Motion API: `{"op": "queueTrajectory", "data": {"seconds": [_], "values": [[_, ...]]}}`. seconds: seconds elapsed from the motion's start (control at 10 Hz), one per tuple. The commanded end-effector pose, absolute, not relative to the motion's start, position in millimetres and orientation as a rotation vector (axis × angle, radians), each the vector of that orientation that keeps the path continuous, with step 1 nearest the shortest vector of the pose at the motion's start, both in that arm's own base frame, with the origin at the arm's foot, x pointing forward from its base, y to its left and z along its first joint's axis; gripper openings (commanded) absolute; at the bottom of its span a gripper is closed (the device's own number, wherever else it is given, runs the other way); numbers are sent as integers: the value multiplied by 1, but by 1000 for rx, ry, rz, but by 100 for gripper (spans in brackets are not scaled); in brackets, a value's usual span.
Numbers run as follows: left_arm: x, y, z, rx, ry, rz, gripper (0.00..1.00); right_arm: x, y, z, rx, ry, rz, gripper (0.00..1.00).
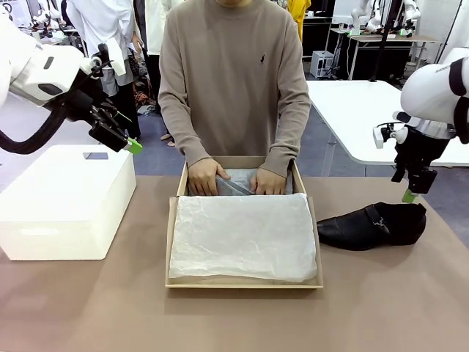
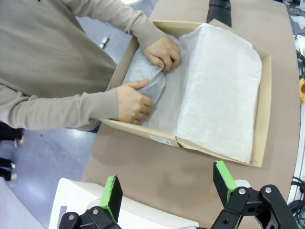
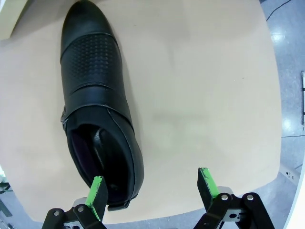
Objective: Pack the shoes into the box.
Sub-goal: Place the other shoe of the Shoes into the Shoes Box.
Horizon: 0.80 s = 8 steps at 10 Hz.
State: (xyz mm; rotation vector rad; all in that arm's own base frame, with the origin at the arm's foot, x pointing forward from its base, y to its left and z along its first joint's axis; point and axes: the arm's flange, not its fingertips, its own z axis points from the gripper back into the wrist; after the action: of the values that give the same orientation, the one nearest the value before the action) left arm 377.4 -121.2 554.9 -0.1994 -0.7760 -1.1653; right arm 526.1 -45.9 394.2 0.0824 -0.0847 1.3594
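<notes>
The cardboard box [image 1: 173, 242] is set at the near middle of the table [image 1: 88, 308], mostly covered by white tissue paper [image 1: 242, 235]. At its far end the paper is gripped by a person's two hands [image 1: 207, 178]. A black shoe [image 1: 374, 226] is laid just right of the box, toe towards it. The right gripper [image 3: 151, 177] is held wide open just above the shoe's heel. The left gripper [image 2: 167, 179] is likewise spread wide, raised above a white box [image 1: 66, 198] at the left.

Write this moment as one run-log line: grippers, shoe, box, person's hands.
left gripper: open, empty | right gripper: open, above shoe heel | shoe: on table, right of box | hands: on paper in box
</notes>
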Motion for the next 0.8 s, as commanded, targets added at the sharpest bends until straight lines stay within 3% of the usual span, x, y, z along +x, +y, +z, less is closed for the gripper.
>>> {"op": "queueTrajectory", "data": {"seconds": [0.0,0.7], "values": [[377,-121,554,-215,-778,-1161,100,532,-50,388,91,-119,1373,100],[377,-121,554,-215,-778,-1161,100,540,-54,368,113,-109,1362,100]]}}
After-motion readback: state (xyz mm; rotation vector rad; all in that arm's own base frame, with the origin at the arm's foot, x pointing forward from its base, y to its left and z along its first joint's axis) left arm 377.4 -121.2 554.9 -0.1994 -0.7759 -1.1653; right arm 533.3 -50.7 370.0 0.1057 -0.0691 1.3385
